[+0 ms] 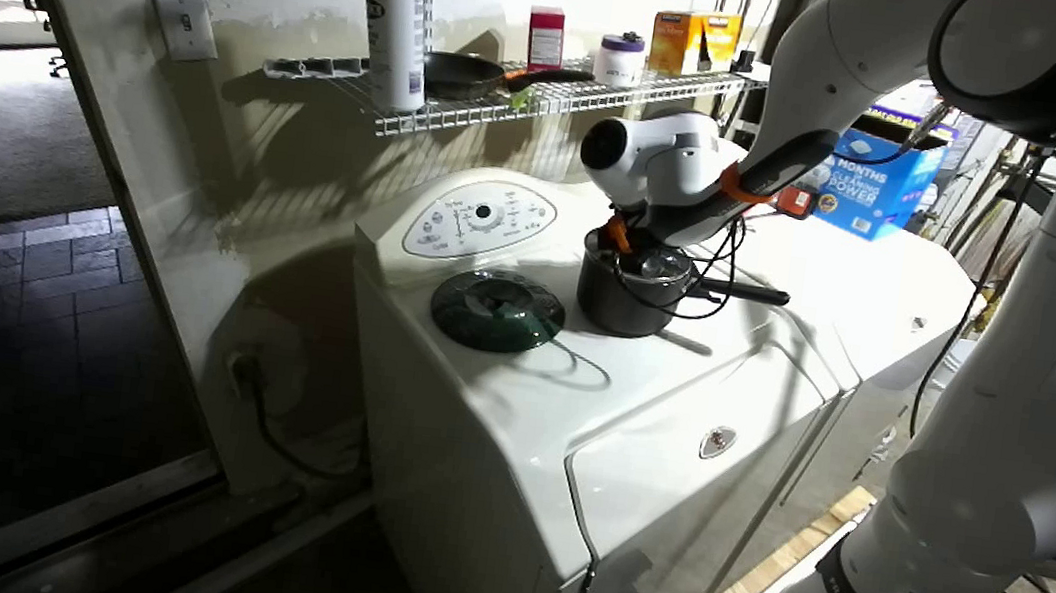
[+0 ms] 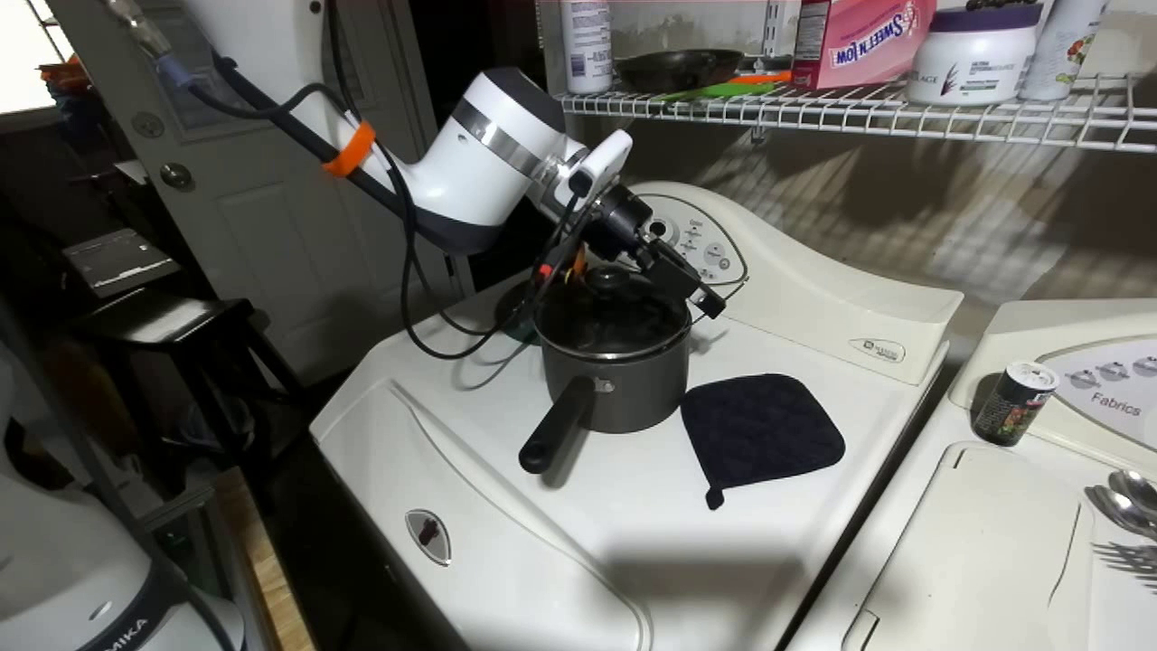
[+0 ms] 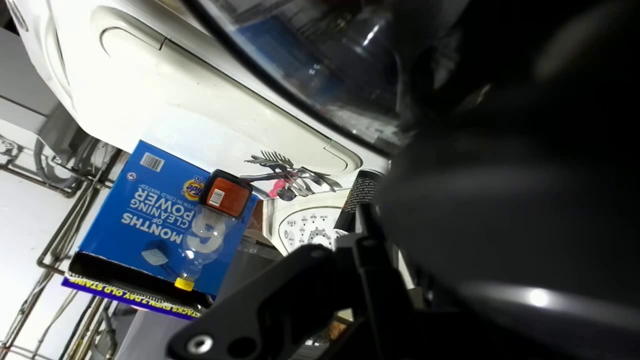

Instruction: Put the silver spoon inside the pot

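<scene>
Hand (image 2: 710, 303), tilted, at the rim of a pot (image 2: 624, 393); jaws together, whether on anything cannot be told. Pot: dark grey, upright on a white machine (image 2: 651, 515). Pot holder (image 2: 764, 429): dark, just beside. Silver spoons (image 2: 1115, 510): near forks (image 2: 1130, 559), on the adjoining machine (image 2: 985, 542).

Glare bleaches a boxy white metal appliance (image 1: 852, 286); shadows stripe the beige plaster wall (image 2: 940, 217); the wrist view's right is dark.
</scene>
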`<state>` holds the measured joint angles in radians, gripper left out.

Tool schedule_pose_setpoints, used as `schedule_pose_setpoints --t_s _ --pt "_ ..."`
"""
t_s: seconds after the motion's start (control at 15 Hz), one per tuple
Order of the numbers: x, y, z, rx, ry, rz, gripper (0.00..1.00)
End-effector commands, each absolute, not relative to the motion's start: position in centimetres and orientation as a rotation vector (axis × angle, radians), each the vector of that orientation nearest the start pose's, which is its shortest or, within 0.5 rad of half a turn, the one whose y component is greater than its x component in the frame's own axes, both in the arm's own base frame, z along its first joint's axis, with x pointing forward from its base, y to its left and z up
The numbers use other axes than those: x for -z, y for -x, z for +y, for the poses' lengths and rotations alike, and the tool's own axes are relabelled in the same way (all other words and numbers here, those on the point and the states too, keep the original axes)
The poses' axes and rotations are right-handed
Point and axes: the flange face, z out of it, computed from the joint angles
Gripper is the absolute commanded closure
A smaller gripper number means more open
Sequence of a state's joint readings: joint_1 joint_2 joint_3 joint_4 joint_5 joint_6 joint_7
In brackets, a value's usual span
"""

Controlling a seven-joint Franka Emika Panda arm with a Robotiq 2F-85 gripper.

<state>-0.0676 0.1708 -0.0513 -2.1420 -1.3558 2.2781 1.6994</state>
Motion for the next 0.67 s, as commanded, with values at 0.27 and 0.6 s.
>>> schedule_pose_setpoints --t_s 0.27,0.6 --pt "-34.0 -56.5 -8.9 -0.839 -2.127 -0.927 0.27" --pt "-35.0 -56.4 -8.9 -0.865 -2.144 -0.934 0.00"
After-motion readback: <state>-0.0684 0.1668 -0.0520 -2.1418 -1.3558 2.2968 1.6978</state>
